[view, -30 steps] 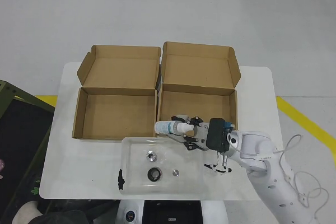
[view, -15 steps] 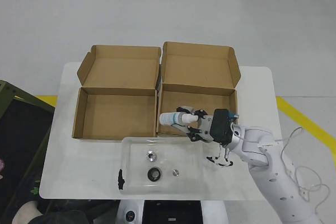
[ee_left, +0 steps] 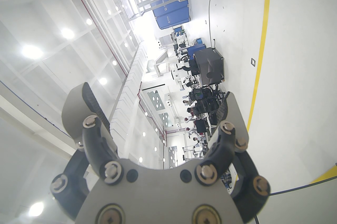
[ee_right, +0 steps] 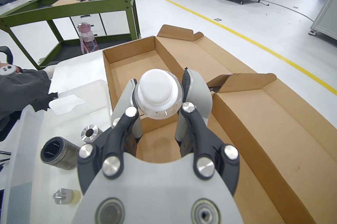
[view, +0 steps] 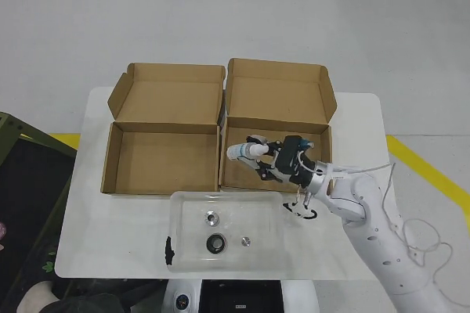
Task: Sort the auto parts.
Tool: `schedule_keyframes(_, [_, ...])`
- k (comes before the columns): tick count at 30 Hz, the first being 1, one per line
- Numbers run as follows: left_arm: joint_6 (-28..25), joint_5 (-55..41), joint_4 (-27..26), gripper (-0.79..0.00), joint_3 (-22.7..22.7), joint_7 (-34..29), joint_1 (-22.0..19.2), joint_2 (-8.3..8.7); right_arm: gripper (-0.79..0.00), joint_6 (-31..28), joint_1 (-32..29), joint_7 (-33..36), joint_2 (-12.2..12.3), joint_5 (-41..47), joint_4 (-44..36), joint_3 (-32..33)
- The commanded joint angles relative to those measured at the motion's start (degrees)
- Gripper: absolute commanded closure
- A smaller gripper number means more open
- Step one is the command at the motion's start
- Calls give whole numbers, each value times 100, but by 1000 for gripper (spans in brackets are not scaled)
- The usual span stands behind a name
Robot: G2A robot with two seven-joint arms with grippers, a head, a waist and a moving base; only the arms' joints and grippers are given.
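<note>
My right gripper (view: pixel 265 163) is shut on a clear bottle with a white cap (view: pixel 243 150), held on its side well above the left part of the right cardboard box (view: pixel 317 152). In the right wrist view the bottle (ee_right: pixel 159 96) sits between the fingers (ee_right: pixel 196 88), over the box floor (ee_right: pixel 263 135). A clear plastic bin (view: pixel 180 205) in front holds a dark linear bearing (view: pixel 215 243), a silver cylinder (view: pixel 210 217) and a small silver part (view: pixel 246 242). My left gripper (ee_left: pixel 156 101) is open, empty, and faces out across the hall.
The left cardboard box (view: pixel 163 162) stands open beside the right one, both with lids folded back. A black scrap rests at the bin's near left edge. A green cart (view: pixel 8 156) stands left of the white table (view: pixel 360 117).
My right gripper carried the bottle from over the bin's far edge away from the robot, and it now hangs over the right box. The parts in the bin have not moved.
</note>
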Motion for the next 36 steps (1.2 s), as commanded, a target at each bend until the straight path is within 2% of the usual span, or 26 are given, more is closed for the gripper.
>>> schedule_keyframes(1, [0, 0, 0, -785, 0, 0, 0, 0, 0, 136, 102, 114, -19, -50, 70, -74])
schedule_keyframes(19, [0, 0, 0, -785, 0, 0, 0, 0, 0, 944, 1352, 904, -323, -132, 1874, -910])
schedule_keyframes(32, [0, 0, 0, -785, 0, 0, 0, 0, 0, 1178, 1660, 1098, -474, -407, 2214, -1267])
schedule_keyframes(34, [0, 0, 0, -785, 0, 0, 0, 0, -89, 1192, 1697, 1175, -493, -405, 2263, -1299])
schedule_keyframes(36, [0, 0, 0, -785, 0, 0, 0, 0, -212, 1207, 1733, 1216, -513, -408, 2302, -1328])
